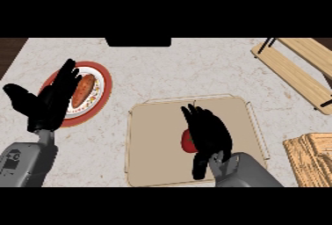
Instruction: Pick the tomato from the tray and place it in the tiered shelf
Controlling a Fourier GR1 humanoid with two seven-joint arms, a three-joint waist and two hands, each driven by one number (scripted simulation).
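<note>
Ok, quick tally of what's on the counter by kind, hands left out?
Tomato: 1
Tray: 1
Plate: 1
Sweet potato: 1
Tiered shelf: 1
Wooden crate: 1
Total: 6

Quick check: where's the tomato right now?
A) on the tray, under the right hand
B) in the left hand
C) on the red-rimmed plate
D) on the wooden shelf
A: the tomato lies on the tray, partly covered by the right hand.
</note>
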